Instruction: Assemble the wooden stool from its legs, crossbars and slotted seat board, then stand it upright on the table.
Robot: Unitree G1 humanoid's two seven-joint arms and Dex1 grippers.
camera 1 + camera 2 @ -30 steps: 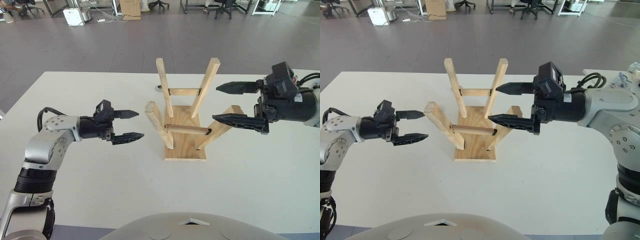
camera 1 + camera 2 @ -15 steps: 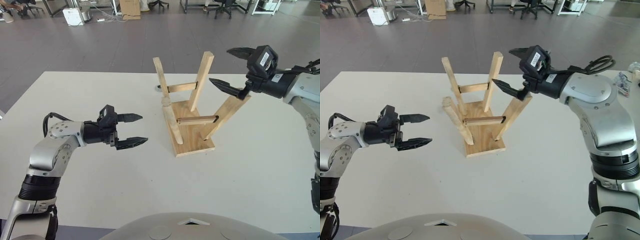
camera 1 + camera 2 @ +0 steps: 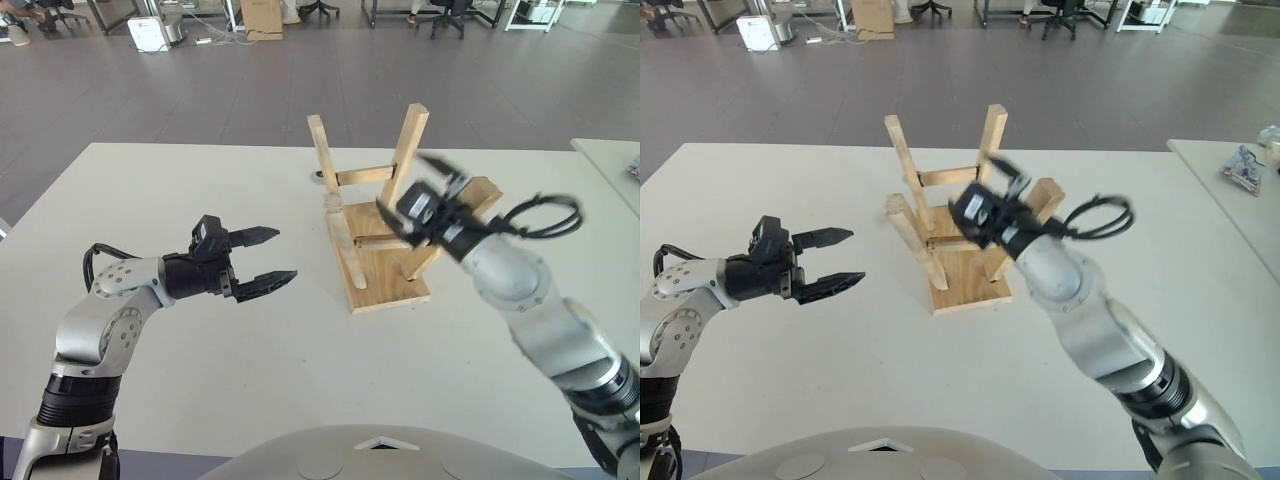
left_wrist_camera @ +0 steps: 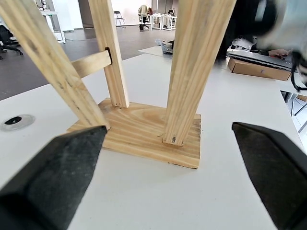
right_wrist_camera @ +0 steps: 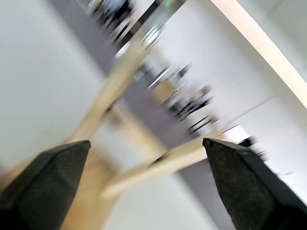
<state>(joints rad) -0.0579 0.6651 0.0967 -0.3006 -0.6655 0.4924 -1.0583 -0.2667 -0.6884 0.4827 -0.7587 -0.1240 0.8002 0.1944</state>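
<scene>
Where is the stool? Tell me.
The stool stands upside down mid-table in the head views, right of the left tool, the right tool by its legs.

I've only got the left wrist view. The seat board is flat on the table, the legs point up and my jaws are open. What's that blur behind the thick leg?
Observer: That is the right gripper, close by the stool's near right leg. Blur hides whether they touch.
Operator: Is it holding anything?
Observer: No. Its jaws stand wide apart, gripping nothing.
Operator: And where does my arm sit relative to the stool?
Observer: The left gripper is on the stool's left, apart from it, with bare table between them.
</scene>
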